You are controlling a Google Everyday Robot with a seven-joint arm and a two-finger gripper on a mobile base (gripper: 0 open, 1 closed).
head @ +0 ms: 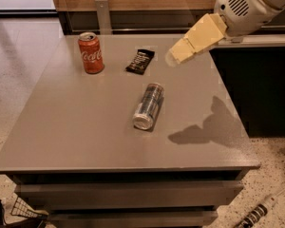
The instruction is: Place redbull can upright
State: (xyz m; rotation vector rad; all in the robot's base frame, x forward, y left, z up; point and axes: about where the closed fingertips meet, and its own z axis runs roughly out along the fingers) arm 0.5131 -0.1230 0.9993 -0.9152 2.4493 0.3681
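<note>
The redbull can [148, 106], slim and silver-grey with dark markings, lies on its side near the middle of the grey table [76, 127], one shiny end facing the front. My gripper [173, 57], with cream-coloured fingers, hangs in the air above the table's back right part. It is up and to the right of the can and apart from it. It holds nothing that I can see. Its shadow falls on the table to the right of the can.
A red Coca-Cola can [91, 52] stands upright at the back left. A flat black snack wrapper [140, 61] lies behind the redbull can. A dark counter [256, 80] borders the table's right side. A power strip [254, 215] lies on the floor at the front right.
</note>
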